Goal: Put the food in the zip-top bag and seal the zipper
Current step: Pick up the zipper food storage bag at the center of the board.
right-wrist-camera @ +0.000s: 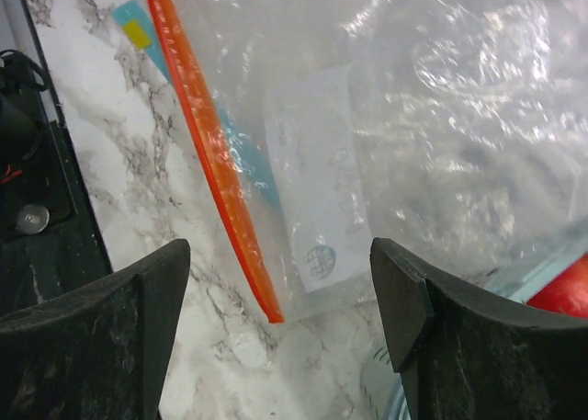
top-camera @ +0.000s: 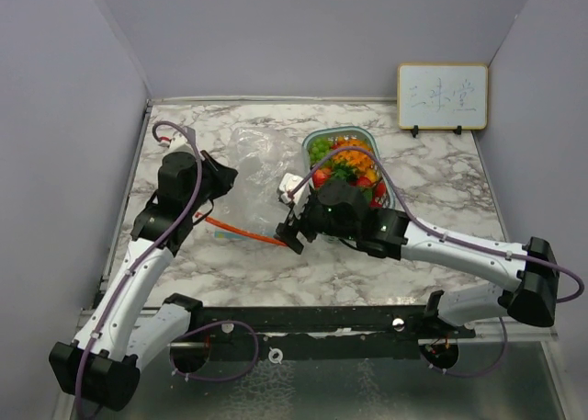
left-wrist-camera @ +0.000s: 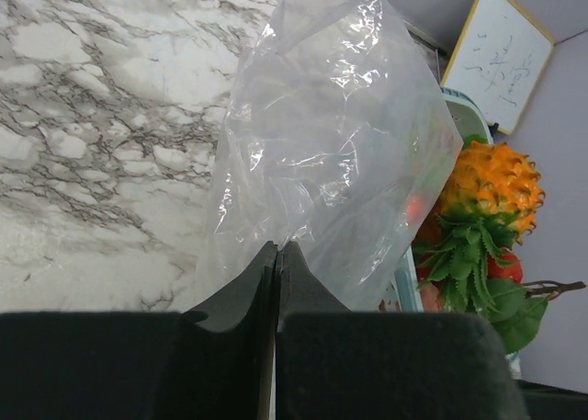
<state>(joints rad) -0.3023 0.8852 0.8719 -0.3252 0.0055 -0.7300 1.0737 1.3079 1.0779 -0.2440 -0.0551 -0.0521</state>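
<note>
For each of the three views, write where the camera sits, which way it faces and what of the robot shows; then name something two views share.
Top external: above and behind the arm bases, looking down over the marble table; both arms, left gripper and right gripper show.
Left wrist: on the left wrist, facing along its shut fingers into the clear plastic zip-top bag, toward the white board.
Right wrist: on the right wrist, facing down between its open fingers at the bag's orange zipper strip.
Shared: the bag shows in all three.
</note>
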